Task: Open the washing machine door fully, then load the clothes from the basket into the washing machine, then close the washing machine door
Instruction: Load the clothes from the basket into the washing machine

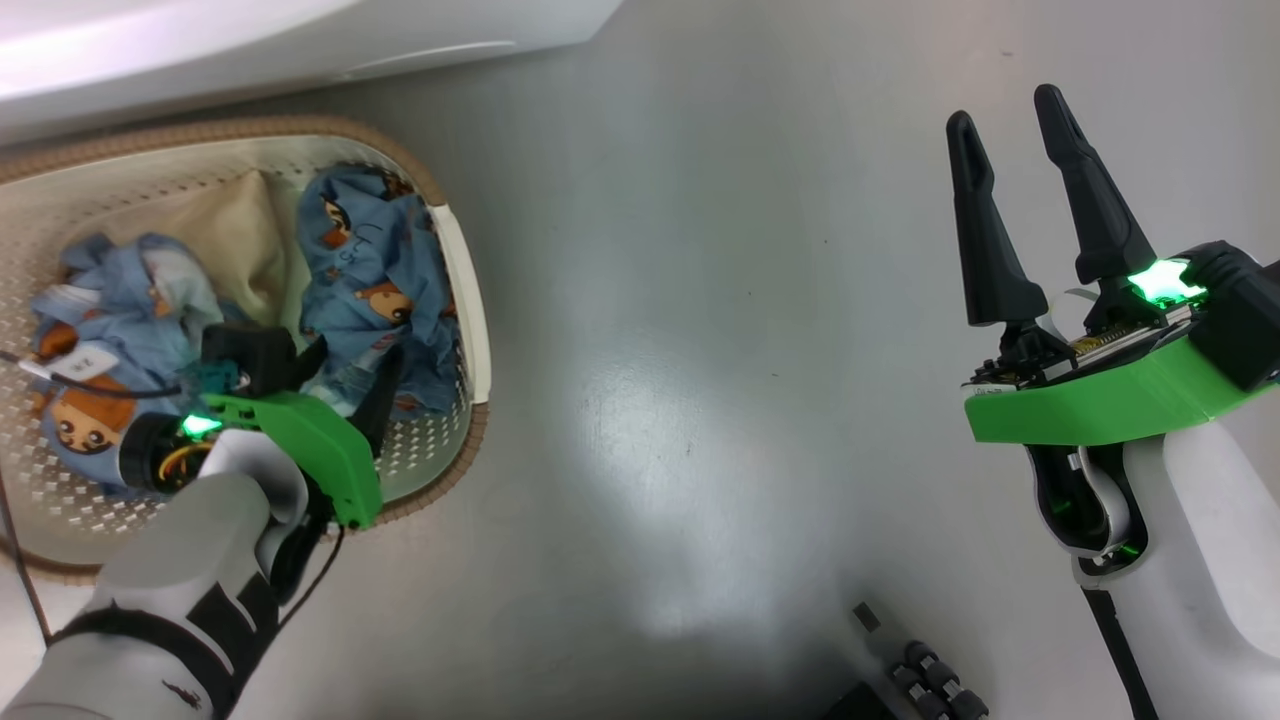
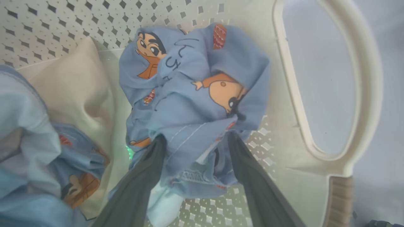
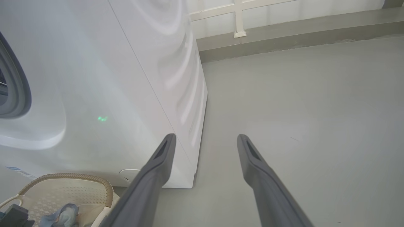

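Observation:
The cream basket (image 1: 468, 300) with a brown rim stands on the floor at the left, just below the white washing machine (image 1: 250, 50). In it lie the clothes: two blue cartoon-print pieces (image 1: 370, 270) and a cream piece (image 1: 235, 235). My left gripper (image 1: 350, 385) reaches down into the basket. Its fingers stand open on either side of the right blue bundle (image 2: 195, 94), which bulges between them. My right gripper (image 1: 1010, 150) hovers open and empty over bare floor at the right. The machine's grey seal (image 3: 14, 85) shows at the left edge of the right wrist view. The washing machine door is out of view.
Grey floor (image 1: 700, 350) spreads between basket and right arm. The basket's side handle opening (image 2: 318, 78) lies right of the left gripper (image 2: 195, 138). A black cable (image 1: 20, 560) runs by the basket's left. Dark robot base parts (image 1: 925, 680) sit at the bottom. A wall base (image 3: 284, 34) lies beyond the machine.

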`<state>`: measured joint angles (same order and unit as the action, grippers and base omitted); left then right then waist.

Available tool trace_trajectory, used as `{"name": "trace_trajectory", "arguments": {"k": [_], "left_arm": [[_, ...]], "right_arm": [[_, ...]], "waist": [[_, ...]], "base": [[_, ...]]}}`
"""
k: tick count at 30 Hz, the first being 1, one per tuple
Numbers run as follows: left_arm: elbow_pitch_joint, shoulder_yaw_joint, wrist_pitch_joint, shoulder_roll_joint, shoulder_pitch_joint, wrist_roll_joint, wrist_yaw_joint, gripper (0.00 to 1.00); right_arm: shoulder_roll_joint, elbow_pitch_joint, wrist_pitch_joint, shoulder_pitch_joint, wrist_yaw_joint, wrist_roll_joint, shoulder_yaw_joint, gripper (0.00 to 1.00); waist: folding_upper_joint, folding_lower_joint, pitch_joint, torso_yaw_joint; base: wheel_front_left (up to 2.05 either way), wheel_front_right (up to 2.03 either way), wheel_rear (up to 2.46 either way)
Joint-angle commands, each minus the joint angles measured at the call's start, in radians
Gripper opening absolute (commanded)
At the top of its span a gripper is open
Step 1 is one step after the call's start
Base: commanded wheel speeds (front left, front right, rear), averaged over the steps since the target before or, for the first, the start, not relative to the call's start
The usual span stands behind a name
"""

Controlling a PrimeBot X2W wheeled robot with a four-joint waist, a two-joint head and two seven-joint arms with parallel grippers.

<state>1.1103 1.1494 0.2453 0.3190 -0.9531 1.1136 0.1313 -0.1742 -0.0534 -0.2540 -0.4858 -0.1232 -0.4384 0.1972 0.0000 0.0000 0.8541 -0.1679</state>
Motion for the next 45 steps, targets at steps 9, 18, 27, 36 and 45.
{"name": "trace_trajectory", "arguments": {"k": [9,18,27,36,45], "left_arm": [[0.028,0.041,-0.024,0.041,-0.038,0.063,-0.001,1.00],[0.012,0.060,-0.044,0.045,-0.039,0.128,-0.001,0.00],[-0.011,0.035,0.005,0.033,-0.030,0.200,-0.001,0.00],[-0.094,-0.195,0.016,0.060,0.033,0.127,-0.001,0.00],[-0.214,-0.484,0.016,0.034,0.234,-0.135,-0.001,0.00]], "right_arm": [[0.009,0.047,-0.008,0.023,-0.008,0.010,0.029,1.00],[0.002,0.052,-0.008,0.037,-0.008,0.013,0.027,1.00],[0.000,0.040,-0.008,0.037,-0.008,0.012,0.010,1.00],[-0.010,0.015,-0.008,0.047,-0.008,0.000,0.002,1.00],[-0.036,-0.022,-0.008,0.110,-0.008,-0.014,-0.014,1.00]], "waist": [[0.0000,0.0000,0.022,-0.043],[0.0000,0.0000,0.006,-0.049],[0.0000,0.0000,-0.058,-0.010],[0.0000,0.0000,-0.181,0.043],[0.0000,0.0000,-0.347,0.096]], "base": [[0.00,0.00,0.00],[0.00,0.00,0.00],[0.00,0.00,0.00],[0.00,0.00,0.00],[0.00,0.00,0.00]]}}
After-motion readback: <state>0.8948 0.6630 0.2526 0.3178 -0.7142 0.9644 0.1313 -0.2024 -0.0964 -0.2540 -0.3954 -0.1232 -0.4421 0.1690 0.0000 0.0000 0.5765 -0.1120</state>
